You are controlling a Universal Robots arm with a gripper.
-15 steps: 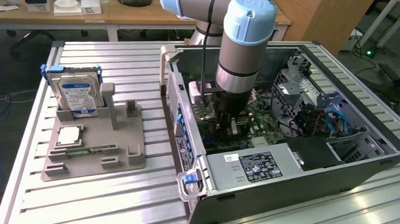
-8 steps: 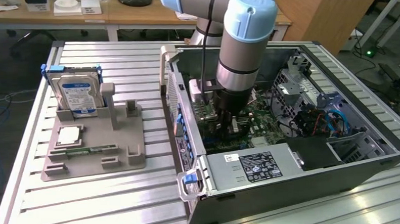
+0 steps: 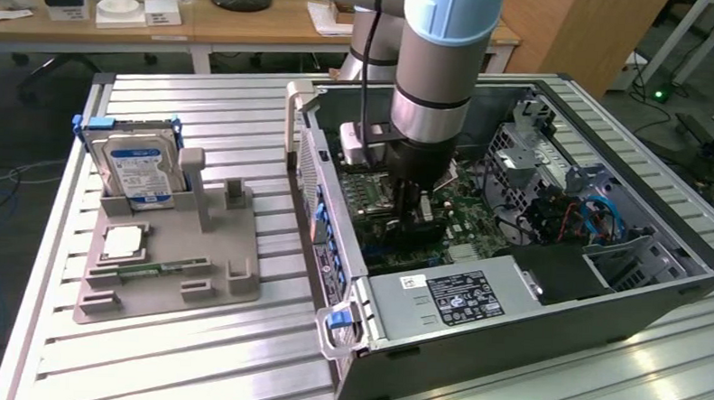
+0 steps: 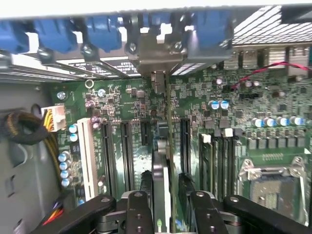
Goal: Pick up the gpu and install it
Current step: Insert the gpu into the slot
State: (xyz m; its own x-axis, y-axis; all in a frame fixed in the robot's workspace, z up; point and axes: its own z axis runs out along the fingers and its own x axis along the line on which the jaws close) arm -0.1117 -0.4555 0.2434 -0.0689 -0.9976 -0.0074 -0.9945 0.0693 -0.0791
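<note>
Hand btwn slot walls, gpu inside.

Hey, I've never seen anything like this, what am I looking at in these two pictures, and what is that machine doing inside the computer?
The grey and blue tube is a robot arm reaching into an open computer case lying on a slatted metal table. One picture is taken from off to the side; the other from a camera on the arm's wrist, looking down at the green motherboard. Between the black fingers of the gripper a thin card, the gpu, stands on edge over the slots, its metal bracket at the case wall. Beside the case, a grey holder carries a hard drive with a blue label.
</note>
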